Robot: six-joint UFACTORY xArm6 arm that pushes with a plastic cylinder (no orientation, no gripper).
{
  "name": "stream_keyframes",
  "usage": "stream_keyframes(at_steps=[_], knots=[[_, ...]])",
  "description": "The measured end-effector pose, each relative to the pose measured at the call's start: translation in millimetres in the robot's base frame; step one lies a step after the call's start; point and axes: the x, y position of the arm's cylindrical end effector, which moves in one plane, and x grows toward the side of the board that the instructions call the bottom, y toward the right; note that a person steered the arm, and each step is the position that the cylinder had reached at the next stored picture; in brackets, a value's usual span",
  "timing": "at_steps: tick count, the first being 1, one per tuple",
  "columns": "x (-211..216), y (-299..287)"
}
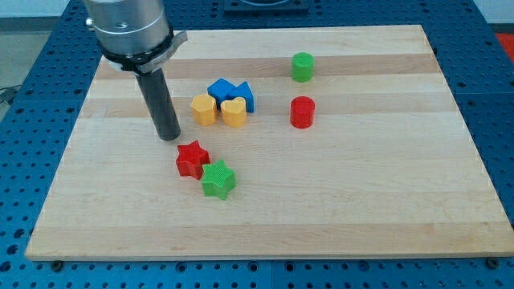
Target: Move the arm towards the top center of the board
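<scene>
- My tip [169, 136] is down on the wooden counter [385, 209], in the left half of the view and about halfway up the board.
- The dark rod [161, 100] goes straight up from my tip into the big grey arm [128, 28] at the view's top left.
- I have no jaws here, only the rod, so nothing is being held.
- My tip is just above and to the left of the red star block [192, 158]. It is near it, but I cannot tell if they touch.
- The green star block [218, 178] sits right against the red star, lower and to the right.
- To the right of my tip is a yellow block [203, 109], and a yellow heart block [234, 112] is beside it.
- Two blue blocks [230, 91] sit tight behind the yellow ones, nearer the view's top.
- A red round block [302, 112] stands further right, apart from that bunch.
- A green round block [302, 67] stands above the red one, closest to the top middle of the board.
</scene>
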Motion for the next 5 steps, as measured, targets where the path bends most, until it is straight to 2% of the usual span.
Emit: stream_keyframes(at_steps=[1, 3, 5], knots=[[-19, 6], [-109, 43], [-173, 121]])
